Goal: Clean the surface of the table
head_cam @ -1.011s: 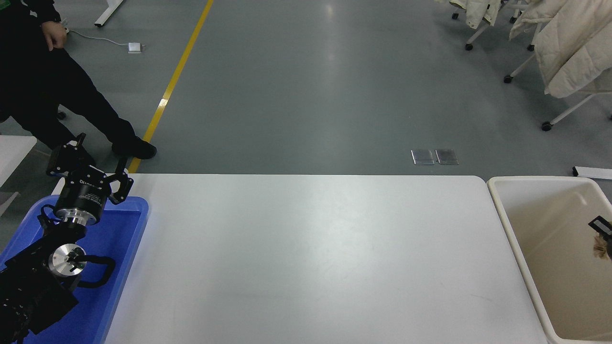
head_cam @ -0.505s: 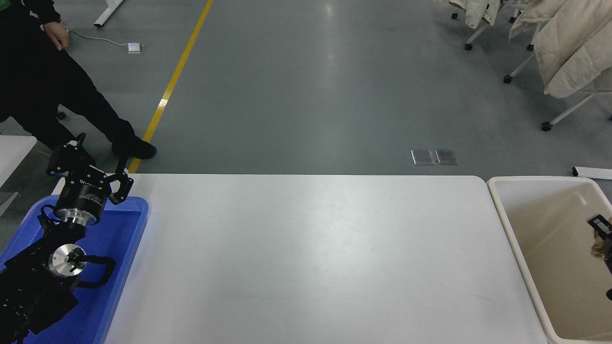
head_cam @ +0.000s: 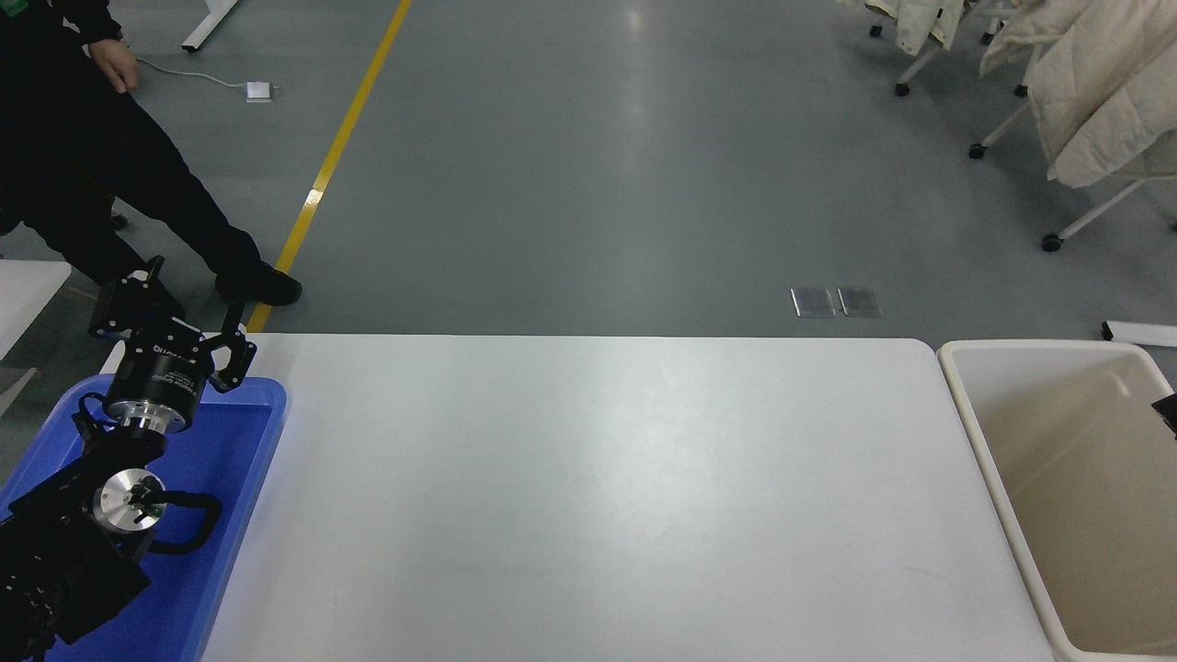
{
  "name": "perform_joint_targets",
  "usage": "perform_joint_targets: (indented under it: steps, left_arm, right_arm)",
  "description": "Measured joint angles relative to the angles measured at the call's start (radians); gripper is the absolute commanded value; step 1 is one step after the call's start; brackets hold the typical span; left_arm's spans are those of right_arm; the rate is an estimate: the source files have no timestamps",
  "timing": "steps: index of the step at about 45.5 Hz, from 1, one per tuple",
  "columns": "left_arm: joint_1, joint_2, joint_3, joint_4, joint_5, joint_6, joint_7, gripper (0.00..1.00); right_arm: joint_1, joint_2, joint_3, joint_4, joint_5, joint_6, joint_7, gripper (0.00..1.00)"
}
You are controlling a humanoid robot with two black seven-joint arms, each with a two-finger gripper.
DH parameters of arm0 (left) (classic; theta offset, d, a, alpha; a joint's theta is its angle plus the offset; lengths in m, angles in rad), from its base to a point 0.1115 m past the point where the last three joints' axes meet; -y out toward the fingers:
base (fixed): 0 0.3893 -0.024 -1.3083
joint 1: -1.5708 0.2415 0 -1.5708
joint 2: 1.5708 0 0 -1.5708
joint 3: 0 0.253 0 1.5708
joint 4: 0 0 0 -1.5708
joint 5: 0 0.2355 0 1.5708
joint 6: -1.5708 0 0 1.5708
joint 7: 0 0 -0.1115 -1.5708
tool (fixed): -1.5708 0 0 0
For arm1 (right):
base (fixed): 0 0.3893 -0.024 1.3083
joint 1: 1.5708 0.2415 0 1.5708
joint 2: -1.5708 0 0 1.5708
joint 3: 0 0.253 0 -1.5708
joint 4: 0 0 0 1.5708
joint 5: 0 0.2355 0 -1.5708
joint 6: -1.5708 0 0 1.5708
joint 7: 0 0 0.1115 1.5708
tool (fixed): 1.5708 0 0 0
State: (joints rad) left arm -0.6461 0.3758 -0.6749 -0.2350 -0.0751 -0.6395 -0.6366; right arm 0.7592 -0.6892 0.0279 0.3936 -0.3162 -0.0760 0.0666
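Note:
The table surface [head_cam: 598, 496] is a wide glossy white top with nothing lying on it. My left gripper [head_cam: 179, 308] is parked at the lower left over the far end of a blue tray [head_cam: 234, 478], with its fingers spread open and empty. Of my right gripper, only a small black corner [head_cam: 1166, 411] shows at the picture's right edge, above the cream-white bin [head_cam: 975, 432]. Whether it is open or shut cannot be seen.
The cream-white bin stands against the table's right end and its visible inside is bare. A person in black [head_cam: 92, 165] stands past the table's far left corner. White coats [head_cam: 1094, 92] hang on wheeled racks at the far right. Another white table's edge [head_cam: 28, 285] shows at the left.
My right gripper, which held a brownish scrap over the bin, has drawn back to the right edge, and the scrap is out of view. The left arm has not moved.

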Motion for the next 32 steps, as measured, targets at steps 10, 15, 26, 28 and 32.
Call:
perform_joint_targets:
  steps: [10,15,26,28,32]
  left_arm:
    - [0.000,0.000,0.000,0.000,0.000,0.000,0.000,1.00]
    - [0.000,0.000,0.000,0.000,0.000,0.000,0.000,1.00]
    - [0.000,0.000,0.001,0.000,0.000,0.000,0.000,1.00]
    - [0.000,0.000,0.001,0.000,0.000,0.000,0.000,1.00]
    - [0.000,0.000,0.001,0.000,0.000,0.000,0.000,1.00]
  right_arm:
    - [-0.019,-0.077,0.300,0.221,0.001,0.008,0.003,1.00]
    - [-0.040,-0.074,0.432,0.299,0.000,0.011,0.004,1.00]
    - [-0.091,0.060,0.720,0.404,-0.005,0.006,0.006,1.00]
    - [-0.098,0.095,0.763,0.414,-0.007,0.004,0.010,1.00]
    - [-0.108,0.155,0.825,0.425,-0.009,0.002,0.029,1.00]
